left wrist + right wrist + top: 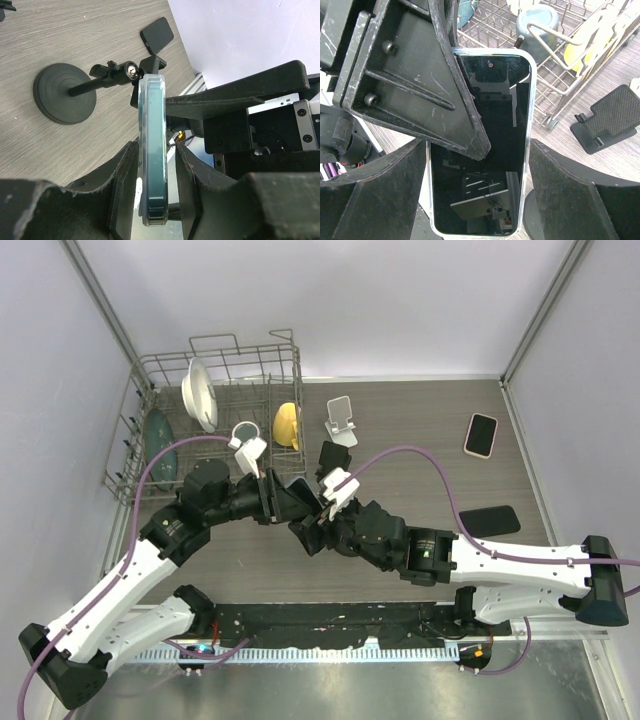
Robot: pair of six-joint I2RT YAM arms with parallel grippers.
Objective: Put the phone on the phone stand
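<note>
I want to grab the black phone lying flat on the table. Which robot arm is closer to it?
Right. The right arm runs just beside the black phone; the left arm is far off, near the dish rack.

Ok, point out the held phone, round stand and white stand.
Held phone [485, 200]: right wrist view, its screen.
Round stand [62, 95]: left wrist view, its base.
White stand [340, 412]: top view, its back plate.

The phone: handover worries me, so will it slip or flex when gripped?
Probably stiff: edge-on, the phone looks straight in the left gripper's pinch. Its glossy screen and smooth clear case look slippery, so it may slide under a light hold. The glass face is likely fragile if dropped.
</note>
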